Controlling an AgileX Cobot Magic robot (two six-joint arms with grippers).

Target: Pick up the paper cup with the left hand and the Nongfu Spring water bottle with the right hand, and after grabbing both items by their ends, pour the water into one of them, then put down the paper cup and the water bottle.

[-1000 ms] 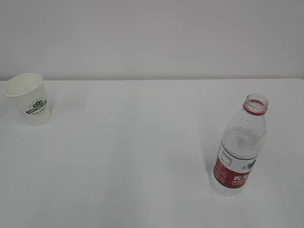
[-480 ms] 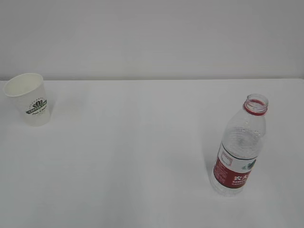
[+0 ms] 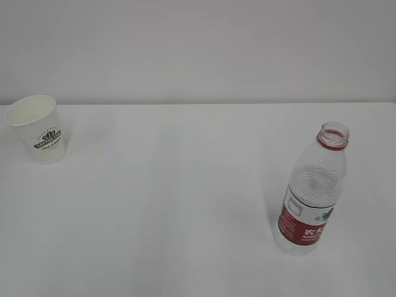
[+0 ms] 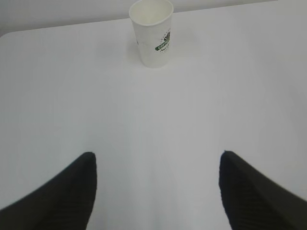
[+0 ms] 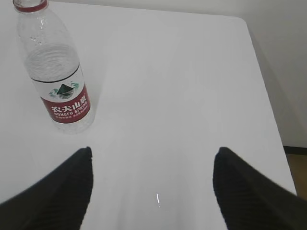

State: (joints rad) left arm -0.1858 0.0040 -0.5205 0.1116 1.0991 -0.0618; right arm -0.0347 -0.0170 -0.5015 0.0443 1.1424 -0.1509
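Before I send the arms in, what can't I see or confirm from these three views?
- Cup inside: the exterior view's low angle hides its bottom; in the left wrist view its own rim hides it.
- Bottle mouth: cut off by the top edge in the right wrist view.
- Left gripper and right gripper: only the fingertips show, in the wrist views; the bottom edge cuts the rest, and the exterior view shows neither.

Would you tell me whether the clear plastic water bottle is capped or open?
Open: the clear plastic water bottle stands upright, its red-ringed mouth uncapped.

The right wrist view crops the Nongfu Spring water bottle [image 5: 56, 72] mouth.
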